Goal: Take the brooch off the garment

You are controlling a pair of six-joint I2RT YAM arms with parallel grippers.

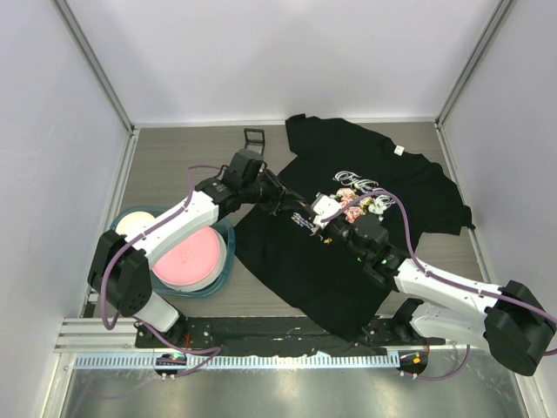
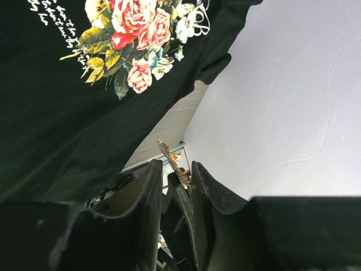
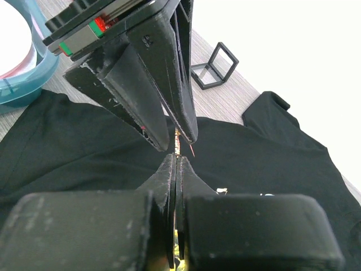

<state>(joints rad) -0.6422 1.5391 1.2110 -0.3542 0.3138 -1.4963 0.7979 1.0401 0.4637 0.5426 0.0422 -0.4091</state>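
White-walled cell, grey wood-grain bench (image 1: 174, 157). Shirt (image 1: 348, 144) lies flat on the right half, rose print up. Blue tub (image 1: 222, 270) with a pink disc sits at left, and a small black frame (image 1: 254, 138) stands at the back.

Both arms meet over the shirt's left-middle. Right claw (image 3: 176, 161) is clenched, its tips pressed together on the thin gold brooch (image 2: 171, 159), which pokes out past them. Left claw (image 2: 175, 165) straddles the same spot, one finger on each side of the brooch. Can't tell if it is actually gripping or just bracketing. The pin is out of the cloth, up in the air.

Step, as I read it: pass the brooch from the right claw to the left.
- Keep the right pinch firm until the left claw has closed on the brooch, then open it.
- Keep the brooch up clear of the cloth, so it doesn't snag.
- Use the left claw to take the brooch.
- Go slowly: the brooch is thin and could twist out of the pinch.
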